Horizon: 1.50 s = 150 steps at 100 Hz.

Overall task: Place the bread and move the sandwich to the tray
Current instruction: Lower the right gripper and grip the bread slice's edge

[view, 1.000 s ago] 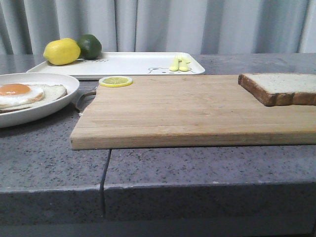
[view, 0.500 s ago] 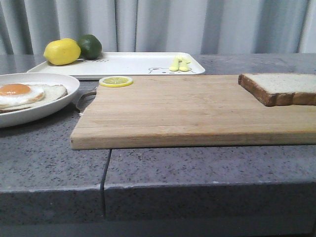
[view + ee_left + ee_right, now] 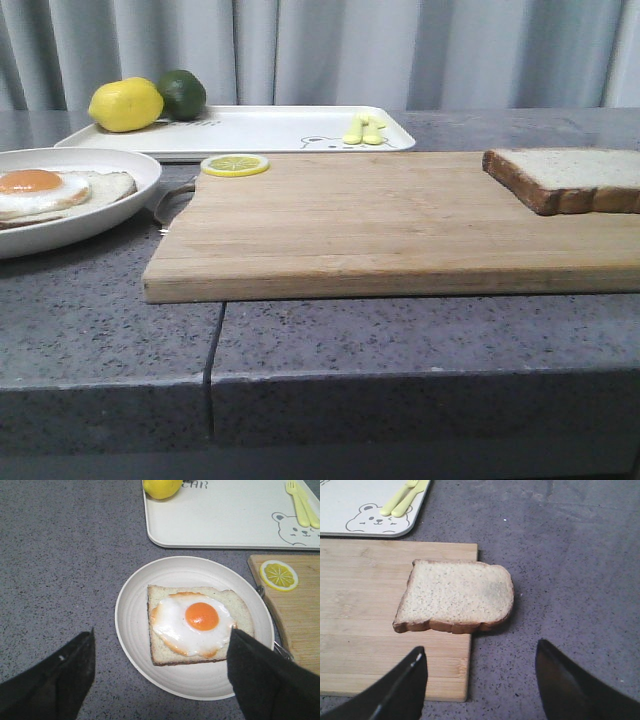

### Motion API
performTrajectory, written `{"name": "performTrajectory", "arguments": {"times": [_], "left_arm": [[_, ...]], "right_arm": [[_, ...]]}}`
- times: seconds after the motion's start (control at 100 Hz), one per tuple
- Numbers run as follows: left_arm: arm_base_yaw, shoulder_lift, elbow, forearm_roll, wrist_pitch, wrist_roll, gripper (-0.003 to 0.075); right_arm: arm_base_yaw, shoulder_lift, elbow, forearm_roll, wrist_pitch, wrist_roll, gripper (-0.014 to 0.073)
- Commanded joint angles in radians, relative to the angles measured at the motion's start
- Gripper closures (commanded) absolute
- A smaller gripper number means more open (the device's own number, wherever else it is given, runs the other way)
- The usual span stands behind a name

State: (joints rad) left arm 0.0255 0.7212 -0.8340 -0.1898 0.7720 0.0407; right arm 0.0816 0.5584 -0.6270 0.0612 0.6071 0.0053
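Note:
The bread lies flat on the right end of the wooden cutting board, overhanging its edge in the right wrist view. My right gripper is open and empty, above and short of it. The sandwich is an open slice with a fried egg on a round white plate, seen at the left in the front view. My left gripper is open and empty above the plate's near rim. The white tray lies behind, with its bear drawing. Neither gripper shows in the front view.
A lemon and a lime sit on the tray's left end, with yellow cutlery on its right end. A lemon slice lies on the board's far left corner. The grey stone counter has a seam at the front.

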Motion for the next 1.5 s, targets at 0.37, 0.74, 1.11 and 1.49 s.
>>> {"name": "performTrajectory", "arguments": {"times": [0.37, 0.74, 1.11, 1.49], "left_arm": [[0.002, 0.002, -0.031, -0.02, -0.059, 0.001, 0.0207], [0.002, 0.002, -0.031, -0.02, -0.059, 0.001, 0.0207], [0.002, 0.002, -0.031, -0.02, -0.059, 0.001, 0.0207], [0.002, 0.002, -0.031, -0.02, -0.059, 0.001, 0.0207]], "right_arm": [[0.001, 0.009, -0.037, -0.001, -0.103, 0.0, 0.0115], [-0.023, 0.027, -0.037, 0.008, -0.107, 0.0, 0.0116], [-0.197, 0.135, -0.042, 0.413, -0.12, -0.334, 0.0116], [-0.36, 0.288, -0.041, 1.076, -0.126, -0.837, 0.0116]]}}
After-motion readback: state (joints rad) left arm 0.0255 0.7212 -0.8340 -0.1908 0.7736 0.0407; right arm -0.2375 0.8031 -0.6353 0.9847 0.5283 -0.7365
